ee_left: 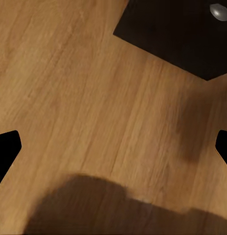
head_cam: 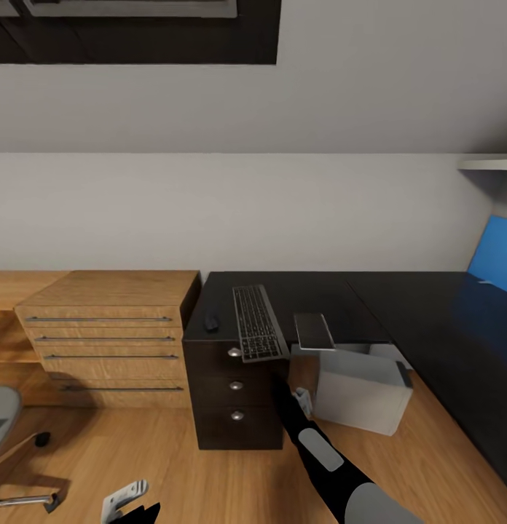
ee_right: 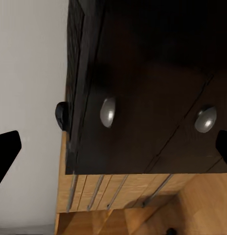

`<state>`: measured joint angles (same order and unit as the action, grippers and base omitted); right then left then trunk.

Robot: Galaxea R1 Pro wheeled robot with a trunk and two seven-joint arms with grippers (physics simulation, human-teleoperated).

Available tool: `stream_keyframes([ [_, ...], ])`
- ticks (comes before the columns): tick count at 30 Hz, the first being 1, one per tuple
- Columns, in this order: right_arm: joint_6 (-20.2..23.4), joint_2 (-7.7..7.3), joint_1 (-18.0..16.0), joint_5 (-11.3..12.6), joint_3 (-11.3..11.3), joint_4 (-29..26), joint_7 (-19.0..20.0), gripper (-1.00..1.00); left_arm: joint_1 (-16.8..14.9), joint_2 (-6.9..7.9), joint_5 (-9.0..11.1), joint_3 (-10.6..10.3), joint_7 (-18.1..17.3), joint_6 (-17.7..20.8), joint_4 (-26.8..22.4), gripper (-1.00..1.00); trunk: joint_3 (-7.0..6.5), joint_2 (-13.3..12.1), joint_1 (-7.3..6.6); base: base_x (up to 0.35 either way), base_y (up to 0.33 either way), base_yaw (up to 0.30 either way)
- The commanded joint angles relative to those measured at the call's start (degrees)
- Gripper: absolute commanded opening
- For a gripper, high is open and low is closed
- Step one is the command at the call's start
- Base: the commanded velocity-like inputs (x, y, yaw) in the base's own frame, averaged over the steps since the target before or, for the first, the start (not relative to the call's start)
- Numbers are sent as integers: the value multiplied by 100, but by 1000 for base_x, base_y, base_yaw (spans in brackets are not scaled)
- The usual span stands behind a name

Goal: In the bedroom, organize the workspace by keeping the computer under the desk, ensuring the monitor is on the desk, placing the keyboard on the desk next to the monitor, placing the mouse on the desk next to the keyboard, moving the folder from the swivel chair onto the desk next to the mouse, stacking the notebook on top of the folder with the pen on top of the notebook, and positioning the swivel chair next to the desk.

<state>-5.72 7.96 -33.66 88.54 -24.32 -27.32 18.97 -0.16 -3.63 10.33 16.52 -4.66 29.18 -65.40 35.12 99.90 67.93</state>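
keyboard (head_cam: 258, 323) overhanging desk (head_cam: 370, 291) edge, mouse (head_cam: 210, 321) beside

Dark desk (head_cam: 399, 306) — keyboard (head_cam: 257, 322), mouse (head_cam: 210, 321), tablet (head_cam: 314, 331) on top.

We see the dark keyboard (head_cam: 258, 322) lying flat on the black counter (head_cam: 399, 306), its near end overhanging the front edge. The small black mouse (head_cam: 210, 321) sits just beside it. The grey computer (head_cam: 363, 389) stands on the floor under the counter.
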Motion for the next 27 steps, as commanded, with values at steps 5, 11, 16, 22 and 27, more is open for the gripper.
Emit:
stream_keyframes([
  [5, -43, -5, -9, 51, -44, 9, 121, 100, -2, 2, 13, 24, -14, 35, -2, 100, 5, 3, 2, 257, 175, 0],
  [11, -43, -19, -6, 42, -23, 16, 129, 100, -2, 3, 13, 27, -9, 41, 1, 100, 5, 3, 2, 108, 41, 0],
  [16, -43, -22, -8, 41, -19, 17, 125, 100, -2, 24, 13, 27, -9, 41, 4, 100, 5, 3, 2, 224, 4, 0],
  [22, -43, -23, -9, 41, -12, 17, 125, 100, -2, 74, 15, 27, -9, 43, 10, 100, 5, 3, 2, 75, 0, 0],
  [27, -43, -23, -8, 41, -11, 17, 124, 100, -2, 81, 21, 31, -9, 47, 16, 100, 5, 3, 2, 181, 0, 0],
])
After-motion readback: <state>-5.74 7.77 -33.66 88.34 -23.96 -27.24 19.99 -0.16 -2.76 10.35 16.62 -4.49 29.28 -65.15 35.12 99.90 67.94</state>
